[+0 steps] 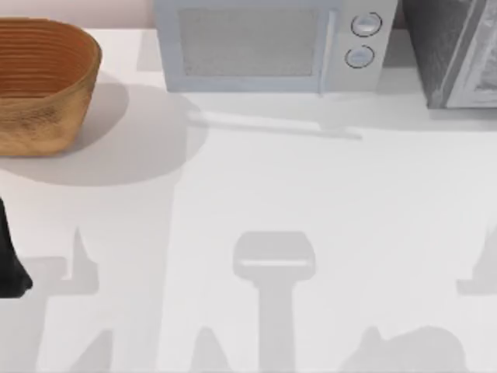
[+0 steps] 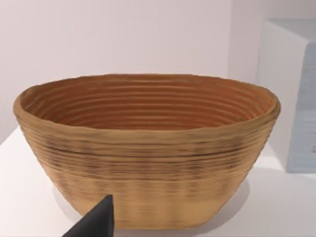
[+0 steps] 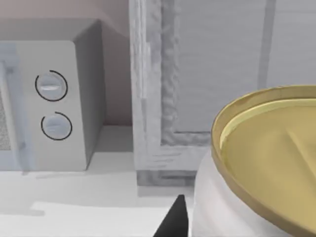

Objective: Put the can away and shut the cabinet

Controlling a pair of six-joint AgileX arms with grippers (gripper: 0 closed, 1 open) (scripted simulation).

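The can (image 3: 256, 168), white with a dull gold lid, sits very close in the right wrist view, lifted off the table and tilted. My right gripper (image 3: 178, 222) is shut on it, one dark fingertip (image 3: 174, 223) lying against its white side. Just behind it stands the cabinet (image 3: 197, 74), with its pale grey framed door panel facing the can. In the top view the cabinet (image 1: 454, 54) is at the back right corner, dark speckled and cut by the edge. My left gripper (image 2: 96, 224) hangs in front of a basket at the left.
A woven brown basket (image 1: 39, 81) stands at the back left. A light grey microwave (image 1: 264, 47) with two round knobs fills the back middle, close beside the cabinet. The left arm (image 1: 9, 256) shows at the left edge.
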